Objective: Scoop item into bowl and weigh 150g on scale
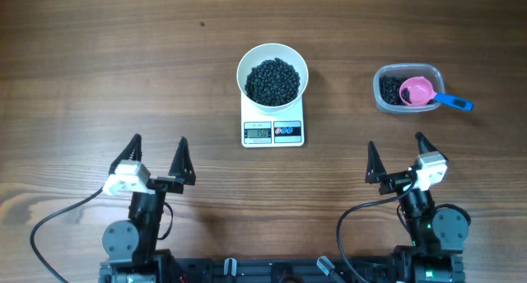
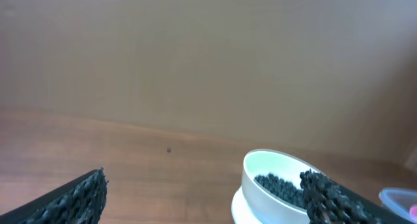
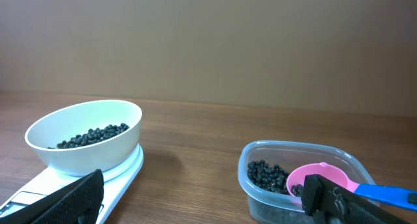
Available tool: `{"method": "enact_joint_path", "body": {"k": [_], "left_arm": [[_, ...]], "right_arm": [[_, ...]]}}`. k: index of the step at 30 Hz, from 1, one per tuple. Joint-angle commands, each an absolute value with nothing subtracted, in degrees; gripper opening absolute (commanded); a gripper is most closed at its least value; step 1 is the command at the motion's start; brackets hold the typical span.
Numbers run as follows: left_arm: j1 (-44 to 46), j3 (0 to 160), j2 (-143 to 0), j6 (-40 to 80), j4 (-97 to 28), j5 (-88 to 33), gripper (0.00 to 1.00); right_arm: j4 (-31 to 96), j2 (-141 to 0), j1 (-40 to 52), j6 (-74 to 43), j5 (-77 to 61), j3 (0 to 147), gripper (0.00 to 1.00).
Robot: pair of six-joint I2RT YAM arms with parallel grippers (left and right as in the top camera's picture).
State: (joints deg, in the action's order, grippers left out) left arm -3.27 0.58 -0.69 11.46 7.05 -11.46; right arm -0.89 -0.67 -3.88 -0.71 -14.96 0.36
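The white bowl sits on the white scale at the table's middle, holding a pile of the black beads. The bowl and scale also show at left in the right wrist view, and the bowl at lower right in the left wrist view. My left gripper is moving, open, near the front left, far from the scale. My right gripper is open at the front right, empty.
A clear plastic tub with more black beads stands at the right, a pink scoop with a blue handle resting in it. The tub and scoop show close ahead in the right wrist view.
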Motion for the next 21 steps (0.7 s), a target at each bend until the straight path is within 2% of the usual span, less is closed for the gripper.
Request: {"method": "enact_joint_path", "body": {"k": [1,6,10,21], "left_arm": [[-2.83,0.32,-0.21,9.39,2.13,-12.62,1.0],[-2.85,0.32,-0.21,9.34,-3.51,-10.66,1.0],[-2.85,0.32,-0.21,9.37,-4.38,-1.39,1.0],[-2.83,0.32,-0.21,9.39,-4.36,-1.41,1.0]], "right_arm": [[-1.17,-0.43,-3.7,-0.1,-15.09,0.34,1.0],[-1.17,-0.54,-3.7,-0.08,-15.09,0.34,1.0],[-1.17,-0.54,-3.7,-0.08,-15.09,0.34,1.0],[-1.17,-0.54,-3.7,-0.08,-15.09,0.34,1.0]]}}
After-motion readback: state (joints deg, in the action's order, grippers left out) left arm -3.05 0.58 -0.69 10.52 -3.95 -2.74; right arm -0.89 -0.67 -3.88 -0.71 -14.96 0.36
